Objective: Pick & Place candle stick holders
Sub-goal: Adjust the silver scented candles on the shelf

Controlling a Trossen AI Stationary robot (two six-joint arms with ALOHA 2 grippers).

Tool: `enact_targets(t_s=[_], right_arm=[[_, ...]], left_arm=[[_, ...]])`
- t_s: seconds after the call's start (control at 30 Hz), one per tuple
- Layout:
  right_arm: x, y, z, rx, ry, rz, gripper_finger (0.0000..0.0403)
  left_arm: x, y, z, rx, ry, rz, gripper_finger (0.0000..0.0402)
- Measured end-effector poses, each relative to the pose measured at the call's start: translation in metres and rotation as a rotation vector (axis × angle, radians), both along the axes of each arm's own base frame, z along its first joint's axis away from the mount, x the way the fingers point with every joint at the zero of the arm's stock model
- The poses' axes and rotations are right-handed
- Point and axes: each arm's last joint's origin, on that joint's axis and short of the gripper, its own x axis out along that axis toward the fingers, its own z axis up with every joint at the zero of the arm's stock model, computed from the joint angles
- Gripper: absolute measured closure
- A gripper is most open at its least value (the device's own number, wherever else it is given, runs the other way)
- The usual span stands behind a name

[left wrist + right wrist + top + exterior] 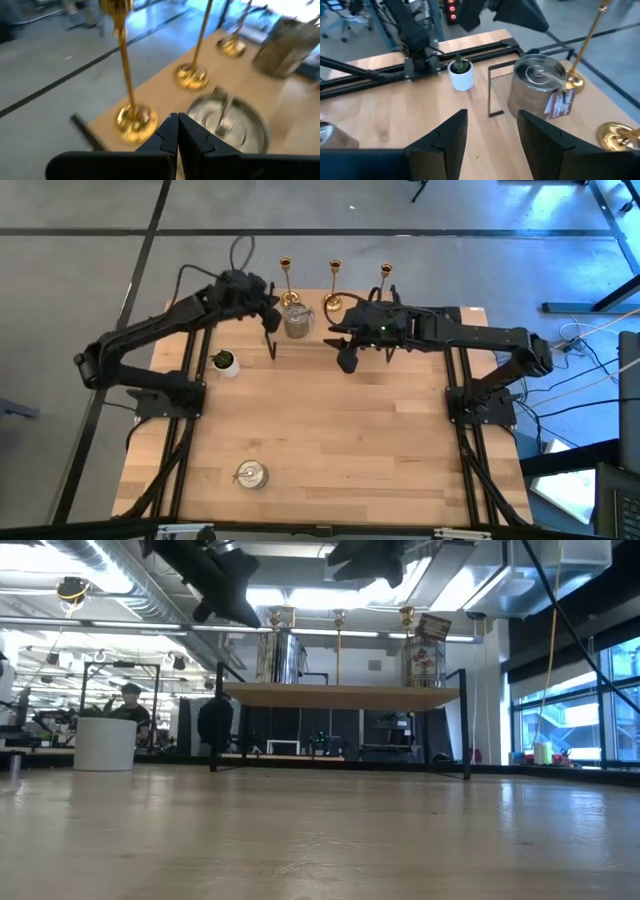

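Note:
Three gold candle stick holders (286, 265) (334, 272) (386, 275) stand in a row along the back of a raised wooden shelf (340, 695). One squat silvery holder (297, 320) with a paper tag stands on the shelf in front of them, and a second (425, 655) stands farther right. A third (250, 475) stands on the table near the front edge. My left gripper (177, 125) hovers shut above the shelf, just left of the left gold base (135, 120) and the silvery holder (227, 122). My right gripper (490, 135) is open above the table, empty, pointing toward that holder (540, 90).
A small white pot with a green plant (225, 363) stands on the table left of the shelf. The shelf rests on thin black legs (490, 95). The bare tabletop (350, 430) stretches between the shelf and the front holder.

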Motion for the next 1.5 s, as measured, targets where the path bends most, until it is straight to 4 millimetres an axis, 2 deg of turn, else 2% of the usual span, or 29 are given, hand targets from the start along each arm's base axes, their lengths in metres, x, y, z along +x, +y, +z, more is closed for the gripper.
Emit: enact_targets(t_s=[0.1,0.27,0.6,1.2,1.37,1.5], right_arm=[[0.001,-0.001,0.0,-0.034,0.001,-0.032,0.0227],[0.001,-0.003,0.001,-0.028,-0.021,-0.1,0.0239],[0.001,-0.008,0.003,0.006,-0.044,-0.128,0.0258],[0.006,-0.008,-0.002,0.055,-0.062,-0.159,0.0251],[0.006,-0.008,-0.002,0.056,-0.06,-0.162,0.0251],[0.006,-0.008,-0.002,0.053,-0.059,-0.161,0.0251]], left_arm=[[-0.007,0.015,-0.001,-0.022,-0.031,-0.053,0.04],[-0.015,0.04,-0.014,-0.127,-0.059,-0.144,0.04],[-0.002,0.059,-0.031,-0.128,-0.053,-0.208,0.04],[0.001,0.061,-0.037,-0.164,-0.064,-0.273,0.04],[-0.008,0.055,-0.018,-0.046,-0.05,-0.18,0.04],[-0.01,0.046,0.002,-0.021,-0.123,-0.245,0.04]])
